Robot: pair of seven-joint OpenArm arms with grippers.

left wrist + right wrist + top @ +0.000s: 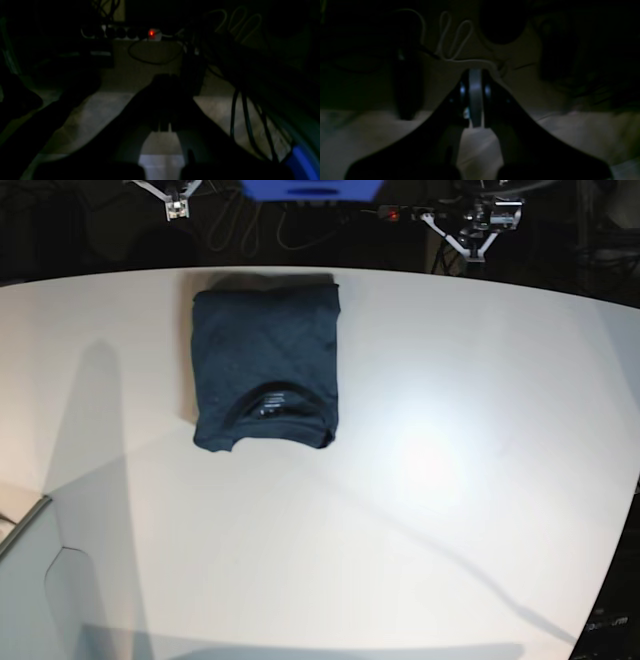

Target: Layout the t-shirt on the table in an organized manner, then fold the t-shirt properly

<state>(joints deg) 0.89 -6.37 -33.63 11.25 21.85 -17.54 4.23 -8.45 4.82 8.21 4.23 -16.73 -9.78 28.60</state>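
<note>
Base view gives me the t-shirt, folded into a rectangle on the table, near its far edge; both grippers' jaws are together. I'd expect soft, light, slumping cotton (pinch every layer at a side).

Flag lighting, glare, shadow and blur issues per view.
Base: shirt evenly lit, washed-out glare on the table right of it, soft shadows at left and lower right. Left wrist: very dark, gripper near-black, one red light. Right wrist: very dark, background blurred, worst at right.
</note>
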